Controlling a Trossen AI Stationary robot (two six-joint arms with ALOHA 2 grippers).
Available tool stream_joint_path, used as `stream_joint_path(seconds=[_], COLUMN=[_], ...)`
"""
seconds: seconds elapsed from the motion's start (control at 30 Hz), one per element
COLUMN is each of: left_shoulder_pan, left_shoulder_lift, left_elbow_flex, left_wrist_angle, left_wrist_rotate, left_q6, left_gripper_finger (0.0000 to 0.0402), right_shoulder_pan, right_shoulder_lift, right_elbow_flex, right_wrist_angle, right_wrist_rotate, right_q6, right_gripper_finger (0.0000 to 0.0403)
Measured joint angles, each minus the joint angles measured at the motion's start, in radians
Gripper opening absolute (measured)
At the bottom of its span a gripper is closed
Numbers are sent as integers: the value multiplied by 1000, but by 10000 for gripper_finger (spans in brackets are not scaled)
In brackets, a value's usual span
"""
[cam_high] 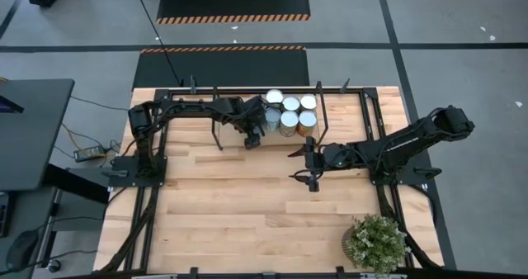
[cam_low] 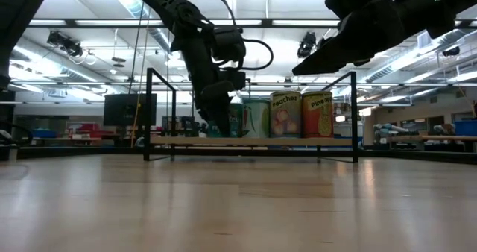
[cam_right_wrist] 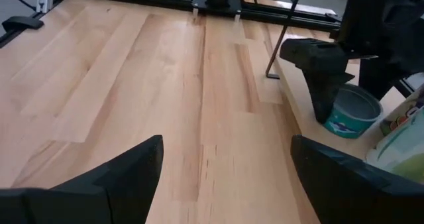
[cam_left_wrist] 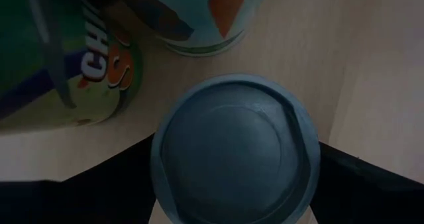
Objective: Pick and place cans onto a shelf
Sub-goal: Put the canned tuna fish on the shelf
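Observation:
The shelf (cam_low: 261, 142), a light-wood board in a thin black frame, stands at the table's far middle. Several cans (cam_high: 290, 112) stand on it in two rows; labelled ones (cam_low: 302, 114) show in the low view. My left gripper (cam_high: 253, 139) reaches down at the left end of the rows and is shut on a short teal can with a blue-grey top (cam_left_wrist: 235, 148). My right gripper (cam_right_wrist: 225, 177) hovers open over bare table to the right of the middle (cam_high: 307, 165), with nothing between its fingers. My left gripper pinches the teal can's round side wall (cam_right_wrist: 334, 118) between its two fingers, one on each opposite side. The fingers (cam_right_wrist: 322, 95) come steeply from above, slanting toward the right. The can stands upright, its base at the shelf board (cam_right_wrist: 298, 111); whether it rests there I cannot tell.
A green-labelled can (cam_left_wrist: 66, 58) and a teal-and-orange one (cam_left_wrist: 205, 18) stand close beside the held can. A potted plant (cam_high: 375, 242) sits at the table's near right corner. A black desk (cam_high: 33, 130) stands off the left side. Open tabletop (cam_high: 247, 205) lies in the near middle.

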Motion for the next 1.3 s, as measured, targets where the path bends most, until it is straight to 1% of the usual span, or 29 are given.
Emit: stream_joint_path(seconds=[0.27, 0.73, 0.87, 1.17, 1.23, 1.3], left_shoulder_pan=[0, 0, 0, -7, -14, -23], left_shoulder_lift=[0, 0, 0, 1, 1, 2], left_elbow_flex=[0, 0, 0, -1, -1, -1], left_wrist_angle=[-27, -37, -36, -32, -31, -30], left_wrist_rotate=[65, 55, 54, 52, 46, 23], left_q6=[0, -41, -26, -31, -33, -33], left_gripper_finger=[315, 314, 314, 316, 318, 332], right_shoulder_pan=[5, 5, 5, 5, 5, 5], right_shoulder_lift=[0, 0, 0, 0, 0, 0], right_elbow_flex=[0, 0, 0, 0, 0, 0], right_wrist_angle=[0, 29, 29, 30, 31, 31], right_wrist_rotate=[25, 18, 0, -1, -1, -1], right_q6=[-8, -21, -24, -33, -36, -37], right_gripper_finger=[338, 338, 338, 338, 338, 338])
